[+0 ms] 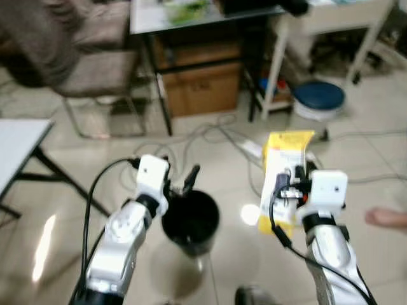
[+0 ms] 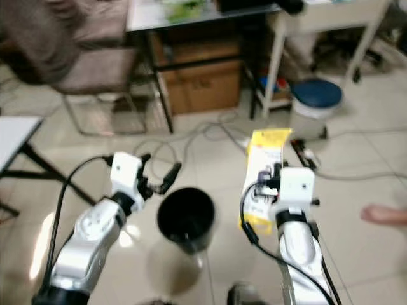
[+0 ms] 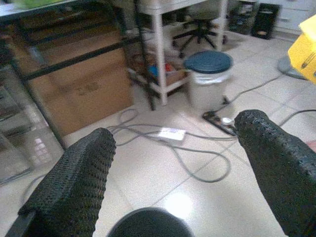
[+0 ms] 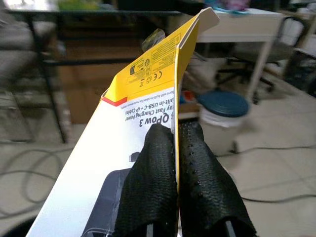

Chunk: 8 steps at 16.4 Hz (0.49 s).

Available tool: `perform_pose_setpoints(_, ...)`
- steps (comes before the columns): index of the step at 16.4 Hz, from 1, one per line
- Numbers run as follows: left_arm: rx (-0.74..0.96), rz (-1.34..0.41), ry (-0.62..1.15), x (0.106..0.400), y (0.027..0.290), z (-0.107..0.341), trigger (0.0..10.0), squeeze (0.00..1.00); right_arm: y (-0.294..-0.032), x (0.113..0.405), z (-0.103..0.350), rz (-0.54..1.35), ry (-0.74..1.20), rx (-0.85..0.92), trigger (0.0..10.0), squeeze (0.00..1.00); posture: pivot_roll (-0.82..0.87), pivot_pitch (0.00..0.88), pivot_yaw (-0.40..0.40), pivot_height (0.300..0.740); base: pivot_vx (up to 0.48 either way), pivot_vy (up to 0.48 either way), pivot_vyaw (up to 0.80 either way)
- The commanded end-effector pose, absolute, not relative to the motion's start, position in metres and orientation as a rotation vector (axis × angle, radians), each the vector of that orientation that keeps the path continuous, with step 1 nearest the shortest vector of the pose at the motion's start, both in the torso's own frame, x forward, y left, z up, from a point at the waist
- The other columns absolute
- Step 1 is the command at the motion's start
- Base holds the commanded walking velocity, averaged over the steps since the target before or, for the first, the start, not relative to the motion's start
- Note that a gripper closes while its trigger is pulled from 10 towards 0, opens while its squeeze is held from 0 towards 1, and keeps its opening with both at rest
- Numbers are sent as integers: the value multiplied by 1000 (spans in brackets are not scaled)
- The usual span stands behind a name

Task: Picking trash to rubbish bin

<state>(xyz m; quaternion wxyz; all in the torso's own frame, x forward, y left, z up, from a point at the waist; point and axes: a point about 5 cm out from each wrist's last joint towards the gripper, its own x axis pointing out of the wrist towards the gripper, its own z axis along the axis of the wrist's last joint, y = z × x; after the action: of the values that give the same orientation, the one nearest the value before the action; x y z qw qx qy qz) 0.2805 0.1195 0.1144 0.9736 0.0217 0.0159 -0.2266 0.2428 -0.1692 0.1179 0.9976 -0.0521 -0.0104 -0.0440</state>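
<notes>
Yellow-and-white carton [image 1: 284,176]: we see it pinched upright in the right end effector [image 4: 174,163], beside and right of the black bin [image 1: 191,221]; the left end effector [image 1: 181,181], fingers spread and empty, hovers at the bin's rim.

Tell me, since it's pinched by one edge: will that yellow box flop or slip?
The yellow box looks like thin, flattened cardboard, so probably light and a bit bendy. The right gripper clamps only one panel, so it may swing or slide beside the black bin.
</notes>
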Motion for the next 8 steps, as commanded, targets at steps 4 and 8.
perform_pose_setpoints(4, 46, -456, 29, 279, 124, 116, 10000, 0, -166, 243, 120, -88, -37, -103, 10000, 0, -62, 149, 94, 740, 61, 0, 0)
perform_pose_setpoints(8, 45, -455, 35, 279, 124, 115, 10000, 0, -164, 245, 120, -84, -38, -102, 10000, 0, -60, 149, 96, 740, 0, 0, 0)
